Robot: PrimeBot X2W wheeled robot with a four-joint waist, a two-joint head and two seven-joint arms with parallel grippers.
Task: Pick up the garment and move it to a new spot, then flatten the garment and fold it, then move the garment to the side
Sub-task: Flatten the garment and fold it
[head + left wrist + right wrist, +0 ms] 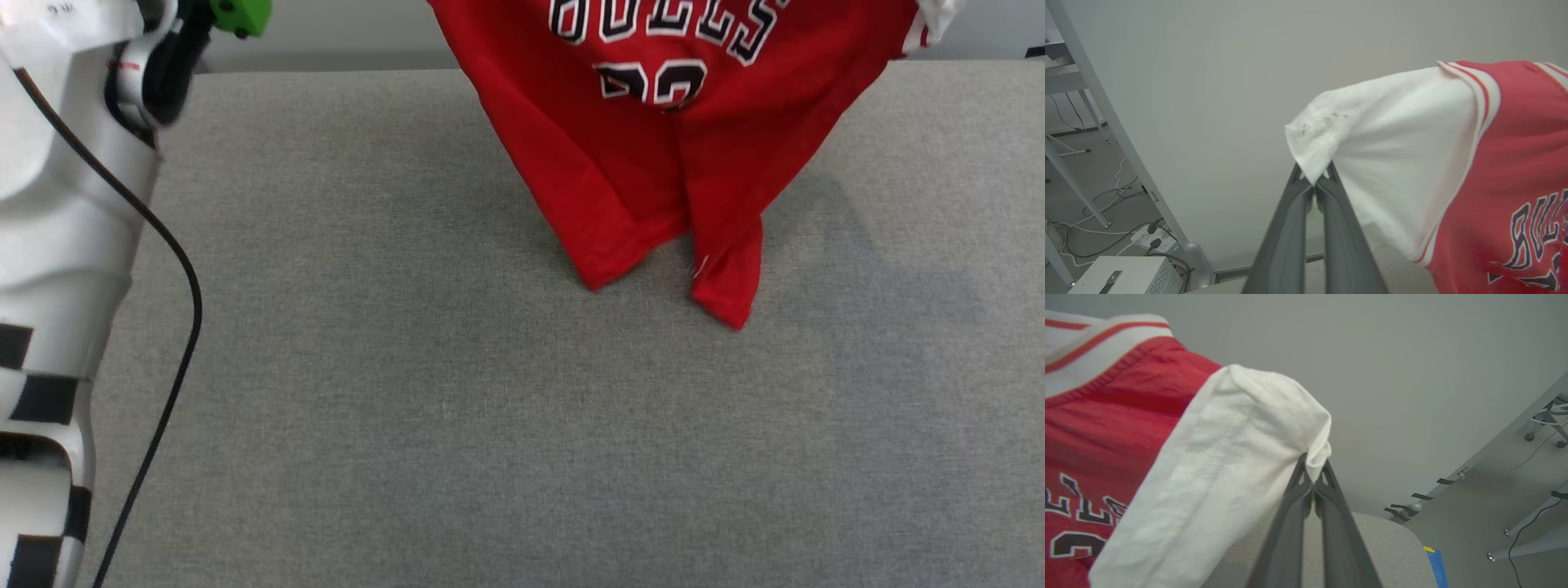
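The grey fabric table (490,457) spread across our head view from three to nine o'clock. The garment (653,163) hung at one o'clock, chest lettering facing us, its two hem corners drooping toward six o'clock; we could not tell whether they touched the tabletop. Our pale left forearm (57,245) rose at nine o'clock. The left gripper (1313,182) was pinched fully together on the tip of a white sleeve (1392,155). The right gripper (1312,475) was likewise clamped tight on the other white sleeve (1208,477).
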